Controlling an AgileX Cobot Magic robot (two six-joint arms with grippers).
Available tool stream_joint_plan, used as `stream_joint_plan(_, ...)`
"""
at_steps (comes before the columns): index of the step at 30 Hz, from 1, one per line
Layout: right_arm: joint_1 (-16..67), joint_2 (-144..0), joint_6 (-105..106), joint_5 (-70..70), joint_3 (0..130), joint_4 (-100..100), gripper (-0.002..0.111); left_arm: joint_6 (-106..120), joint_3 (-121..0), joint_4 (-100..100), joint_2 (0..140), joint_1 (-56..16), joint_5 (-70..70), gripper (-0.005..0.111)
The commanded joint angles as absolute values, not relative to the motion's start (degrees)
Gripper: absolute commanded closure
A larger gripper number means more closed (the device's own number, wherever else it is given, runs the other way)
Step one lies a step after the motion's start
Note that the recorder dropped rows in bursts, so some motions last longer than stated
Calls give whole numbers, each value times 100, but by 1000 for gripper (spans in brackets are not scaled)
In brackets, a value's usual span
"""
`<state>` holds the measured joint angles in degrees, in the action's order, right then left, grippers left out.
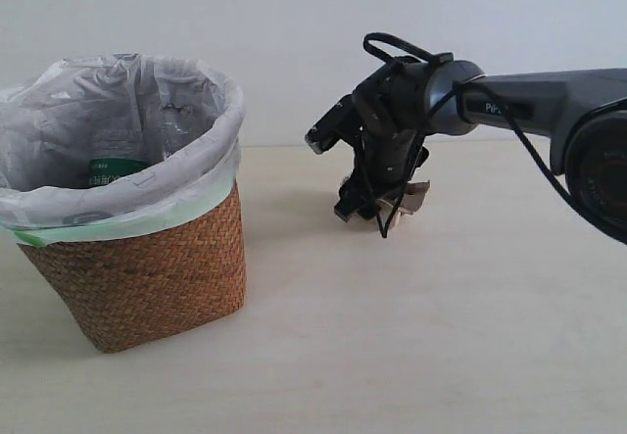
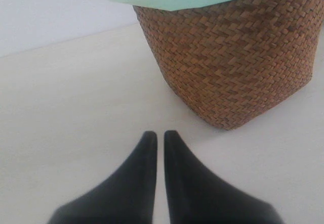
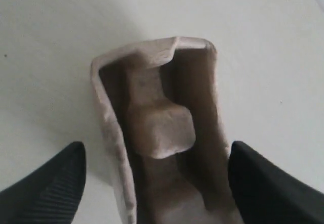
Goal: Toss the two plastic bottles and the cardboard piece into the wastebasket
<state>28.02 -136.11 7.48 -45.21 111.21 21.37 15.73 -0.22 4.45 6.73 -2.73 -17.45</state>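
The right gripper's dark fingers stood wide apart with the cardboard piece between them. A strip of bare table showed between one finger and the tray's flared rim, while the other finger sat just beside the opposite wall; whether it touched could not be told. The tray lay with its open side towards the wrist camera, one raised bump showing inside. In the exterior view this gripper pointed down at the pale table, the cardboard piece peeking out beside it, well apart from the wastebasket. The left gripper's fingers were drawn together with only a thin slit between them, holding nothing, low over the table near the foot of the wicker wastebasket. Inside the basket, the green-and-white label of one plastic bottle showed dimly through the white bag liner.
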Motion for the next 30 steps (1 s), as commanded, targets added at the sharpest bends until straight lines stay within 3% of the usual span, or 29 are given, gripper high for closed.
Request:
stream_joint_plan(1, 2795, -13768, 806, -4439, 11150, 2230, 39, 1519, 0, 493, 639, -256, -1671, 103)
stream_joint_plan(6, 2795, -13777, 806, -4333, 11150, 2233, 45, 1519, 0, 493, 639, -256, -1671, 103)
stream_joint_plan(10, 2795, -13777, 806, -4371, 11150, 2233, 81, 1519, 0, 493, 639, -256, -1671, 103)
stream_joint_plan(12, 2795, -13777, 806, -4449, 11150, 2233, 105, 1519, 0, 493, 639, -256, -1671, 103)
stream_joint_plan(13, 2795, -13777, 806, -4499, 11150, 2233, 108, 1519, 0, 493, 639, -256, -1671, 103)
stream_joint_plan(30, 2795, -12856, 347, -6306, 11150, 914, 108, 1519, 0, 493, 639, -256, -1671, 103)
